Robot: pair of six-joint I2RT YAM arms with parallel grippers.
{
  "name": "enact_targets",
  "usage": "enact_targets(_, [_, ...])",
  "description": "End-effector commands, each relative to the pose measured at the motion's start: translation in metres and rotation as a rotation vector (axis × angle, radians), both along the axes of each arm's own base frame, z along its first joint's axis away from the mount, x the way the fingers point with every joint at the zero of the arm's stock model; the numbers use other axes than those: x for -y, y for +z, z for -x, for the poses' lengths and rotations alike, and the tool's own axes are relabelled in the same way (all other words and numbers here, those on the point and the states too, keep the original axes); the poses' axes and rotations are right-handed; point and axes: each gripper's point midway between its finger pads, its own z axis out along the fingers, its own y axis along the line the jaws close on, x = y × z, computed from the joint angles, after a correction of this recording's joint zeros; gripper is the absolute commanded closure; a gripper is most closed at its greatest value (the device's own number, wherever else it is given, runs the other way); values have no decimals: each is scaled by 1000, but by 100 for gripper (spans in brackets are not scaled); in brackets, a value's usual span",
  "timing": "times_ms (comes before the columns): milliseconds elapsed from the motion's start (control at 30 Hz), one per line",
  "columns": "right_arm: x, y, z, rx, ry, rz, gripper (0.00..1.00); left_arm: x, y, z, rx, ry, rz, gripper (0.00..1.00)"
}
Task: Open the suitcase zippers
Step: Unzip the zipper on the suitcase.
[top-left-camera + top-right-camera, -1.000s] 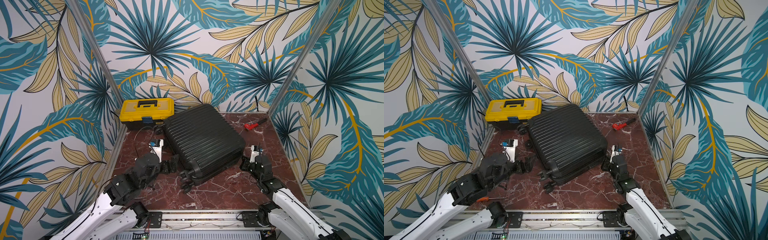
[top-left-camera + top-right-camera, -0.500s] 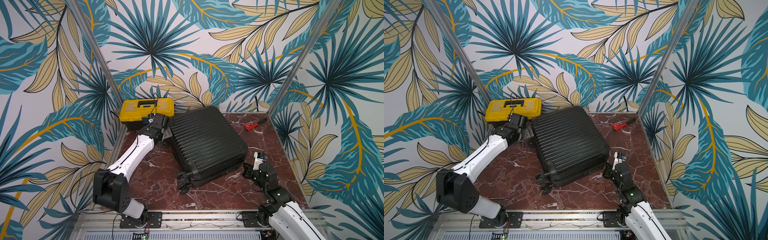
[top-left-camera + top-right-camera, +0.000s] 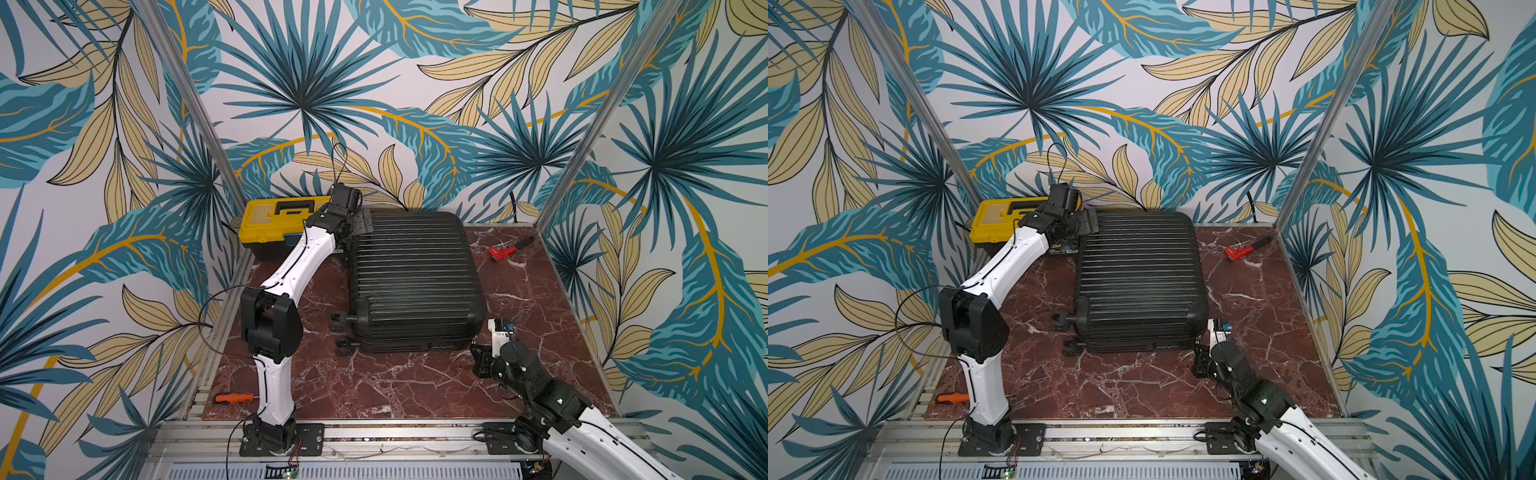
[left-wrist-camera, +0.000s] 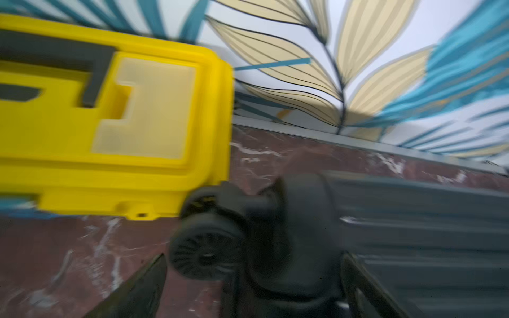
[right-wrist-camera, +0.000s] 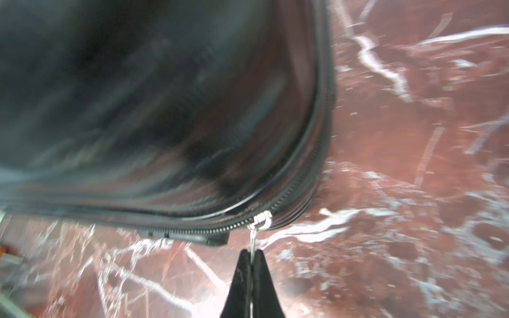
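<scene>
- Suitcase [image 3: 415, 282] zipper pull [image 5: 259, 220]: pinched between the tightly closed tips of the right claw [image 5: 250, 252], lower right of a top view, probably to drag the slider round that corner.
- Left claw [image 4: 252, 264]: spread wide, straddling the upper-left wheel [image 4: 203, 256], likely bracing.
- Suitcase: flat, closed, mid-table [image 3: 415, 386], beside yellow toolbox [image 3: 274, 224].

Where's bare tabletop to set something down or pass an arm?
Widest: the strip between suitcase and front rail. Also between suitcase and right wall, nearer than the wrench. Crowded: far-left corner, where toolbox, left gripper and suitcase cluster; and where the right gripper pinches the zipper pull.
</scene>
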Motion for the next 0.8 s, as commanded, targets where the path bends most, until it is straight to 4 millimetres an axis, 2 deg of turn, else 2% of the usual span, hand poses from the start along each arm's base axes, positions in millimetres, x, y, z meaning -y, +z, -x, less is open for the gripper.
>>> enact_targets(0, [-22, 2, 4, 18, 64, 32, 100, 42, 17, 3, 35, -154, 5, 1])
enact_targets(100, [-31, 2, 6, 31, 91, 75, 100, 29, 30, 12, 58, -102, -60, 1])
enact_targets(200, [-32, 0, 7, 34, 83, 77, 100, 23, 53, 33, 109, -90, -165, 1])
enact_targets(300, [-34, -2, 8, 33, 97, 77, 100, 38, 80, 68, 168, -139, -214, 1])
enact_targets(367, [-38, -2, 9, 28, 124, 82, 100, 65, 91, 98, 188, -229, -198, 1])
enact_targets(433, [-40, -3, 10, 17, 135, 90, 100, 100, 93, 132, 168, -356, -103, 2])
enact_targets(500, [-41, -3, 11, 10, 142, 93, 100, 135, 89, 164, 128, -463, -15, 9])
enact_targets(567, [-39, -5, 11, 5, 133, 100, 100, 167, 82, 194, 67, -547, 72, 12])
enact_targets(667, [-32, -2, 11, 14, 104, 96, 100, 203, 66, 230, -46, -646, 175, 16])
enact_targets(767, [-21, 4, 10, 40, 67, 102, 100, 224, 47, 259, -91, -704, 156, 16])
